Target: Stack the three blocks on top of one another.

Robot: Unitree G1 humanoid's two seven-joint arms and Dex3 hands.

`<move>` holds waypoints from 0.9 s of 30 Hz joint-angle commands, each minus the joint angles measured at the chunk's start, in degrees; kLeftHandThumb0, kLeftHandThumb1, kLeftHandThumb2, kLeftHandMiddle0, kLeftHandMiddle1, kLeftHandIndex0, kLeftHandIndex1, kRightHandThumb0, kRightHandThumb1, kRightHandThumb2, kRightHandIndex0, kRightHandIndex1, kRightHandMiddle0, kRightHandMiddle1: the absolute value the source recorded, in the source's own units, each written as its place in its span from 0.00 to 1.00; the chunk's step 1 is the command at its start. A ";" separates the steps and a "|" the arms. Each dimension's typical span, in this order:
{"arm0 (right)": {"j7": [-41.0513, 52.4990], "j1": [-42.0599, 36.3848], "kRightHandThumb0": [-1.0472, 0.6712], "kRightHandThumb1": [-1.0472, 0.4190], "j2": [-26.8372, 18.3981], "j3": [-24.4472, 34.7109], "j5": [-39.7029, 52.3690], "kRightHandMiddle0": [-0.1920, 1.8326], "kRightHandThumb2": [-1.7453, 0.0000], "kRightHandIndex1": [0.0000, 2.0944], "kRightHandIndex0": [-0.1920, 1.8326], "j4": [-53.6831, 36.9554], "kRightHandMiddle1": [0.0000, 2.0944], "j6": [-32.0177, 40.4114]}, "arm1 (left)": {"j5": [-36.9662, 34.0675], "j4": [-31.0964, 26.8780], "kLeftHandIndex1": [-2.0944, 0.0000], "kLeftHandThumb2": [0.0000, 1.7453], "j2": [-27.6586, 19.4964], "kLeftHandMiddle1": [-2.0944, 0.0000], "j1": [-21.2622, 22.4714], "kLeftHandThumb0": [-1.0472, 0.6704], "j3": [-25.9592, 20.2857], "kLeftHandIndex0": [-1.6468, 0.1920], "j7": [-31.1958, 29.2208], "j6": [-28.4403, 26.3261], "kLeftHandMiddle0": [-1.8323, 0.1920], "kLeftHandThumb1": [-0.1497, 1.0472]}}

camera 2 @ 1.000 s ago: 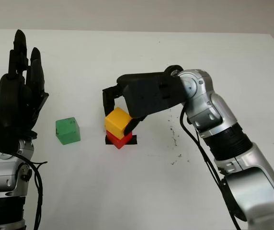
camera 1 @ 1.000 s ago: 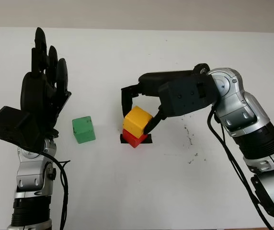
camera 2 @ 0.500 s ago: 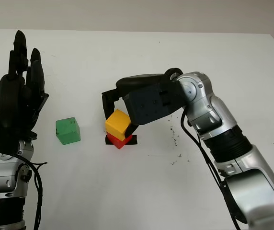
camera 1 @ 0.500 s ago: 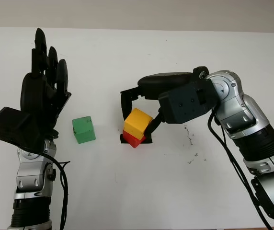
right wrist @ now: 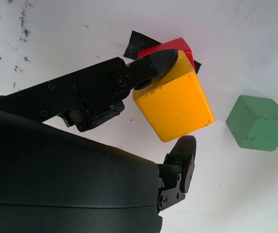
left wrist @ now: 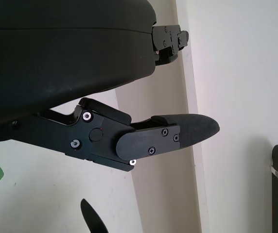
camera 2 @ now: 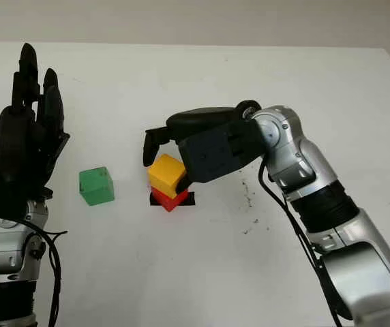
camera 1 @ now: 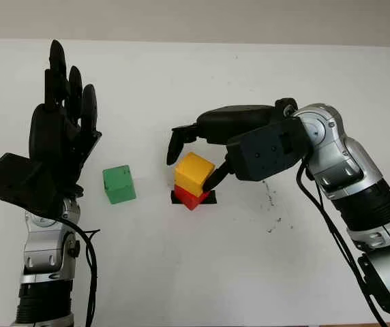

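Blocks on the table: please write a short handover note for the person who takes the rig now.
Right hand: open around the yellow block, one finger touching its side.
Left hand: open, raised at the table's left.
Done: yellow block sits on the red block, a little skewed, at the black tape mark.
Left: green block stands alone on the table, left of the stack; it must go on top.

yellow block (camera 1: 194, 172) on red block (camera 1: 191, 197), over a black tape patch (right wrist: 138, 42); green block (camera 1: 118, 184) plain, matte; table (camera 1: 202, 272) white with dark speckled smudges right of the stack; both hands black: left hand (camera 1: 58, 143), right hand (camera 1: 249, 139); forearms silver metal with black cabling; wall strip beyond table beige
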State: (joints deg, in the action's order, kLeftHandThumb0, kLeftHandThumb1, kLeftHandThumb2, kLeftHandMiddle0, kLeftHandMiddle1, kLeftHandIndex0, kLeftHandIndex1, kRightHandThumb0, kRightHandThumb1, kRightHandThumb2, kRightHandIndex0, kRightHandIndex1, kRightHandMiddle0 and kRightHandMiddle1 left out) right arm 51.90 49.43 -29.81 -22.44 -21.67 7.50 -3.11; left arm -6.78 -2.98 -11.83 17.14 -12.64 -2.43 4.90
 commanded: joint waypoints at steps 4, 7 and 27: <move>-0.10 -0.02 0.30 0.09 -0.51 0.78 0.53 0.14 0.97 0.02 0.10 0.21 0.21 -0.42 | 0.12 -0.56 0.97 0.31 -0.07 0.98 -0.69 0.23 0.01 0.96 -0.19 0.32 0.94 1.00; 0.47 0.06 0.29 0.09 -0.85 0.91 0.59 0.13 0.97 0.02 0.09 -0.31 0.15 0.11 | 0.05 -0.68 0.98 0.30 -0.05 0.98 -0.69 0.23 0.01 0.96 -0.22 0.11 0.94 1.00; -2.10 -3.50 0.05 0.00 -6.80 19.88 17.29 0.00 0.73 0.00 0.00 -2.04 0.00 3.78 | 12.13 -7.37 0.96 0.18 -8.08 0.96 -5.79 0.18 0.08 0.92 -1.39 -1.14 0.90 1.00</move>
State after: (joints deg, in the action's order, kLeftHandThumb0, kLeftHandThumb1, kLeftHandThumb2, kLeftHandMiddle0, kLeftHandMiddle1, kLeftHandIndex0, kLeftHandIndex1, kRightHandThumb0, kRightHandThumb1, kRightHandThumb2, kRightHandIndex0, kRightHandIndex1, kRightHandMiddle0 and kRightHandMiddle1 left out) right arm 51.92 48.45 -37.03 -4.96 -5.36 4.36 1.47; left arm 4.27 -8.12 -18.84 12.49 -12.64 -3.97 4.38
